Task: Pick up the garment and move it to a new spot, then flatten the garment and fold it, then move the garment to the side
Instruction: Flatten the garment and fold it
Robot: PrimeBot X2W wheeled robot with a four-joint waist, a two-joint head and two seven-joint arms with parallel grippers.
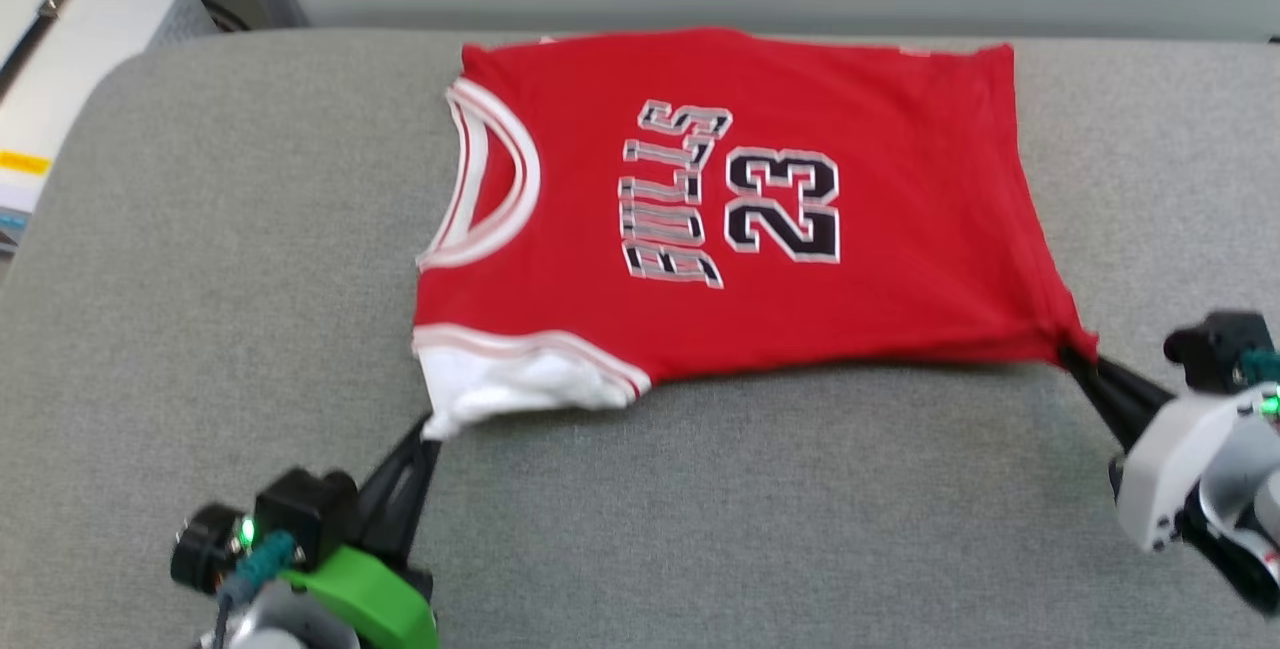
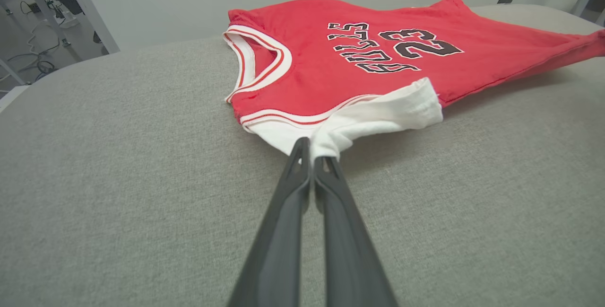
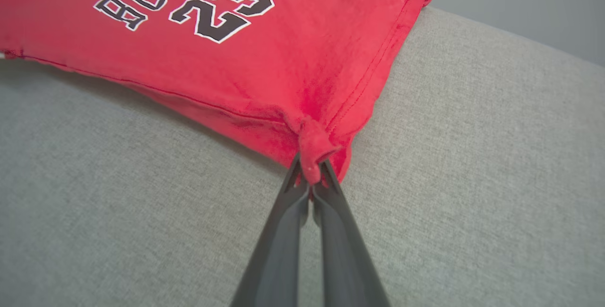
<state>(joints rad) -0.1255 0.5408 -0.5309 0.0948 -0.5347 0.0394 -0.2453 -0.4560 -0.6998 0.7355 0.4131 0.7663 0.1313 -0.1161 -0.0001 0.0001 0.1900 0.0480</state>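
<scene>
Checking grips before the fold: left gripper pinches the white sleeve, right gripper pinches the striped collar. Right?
No. The right gripper pinches the garment's red hem corner instead; the right wrist view shows it. The left gripper does pinch the white sleeve.

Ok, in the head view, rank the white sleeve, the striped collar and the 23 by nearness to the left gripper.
1. white sleeve, pinched by the left gripper.
2. striped collar, beyond it, on the left.
3. 23, mid-chest of the garment, toward the right.
</scene>
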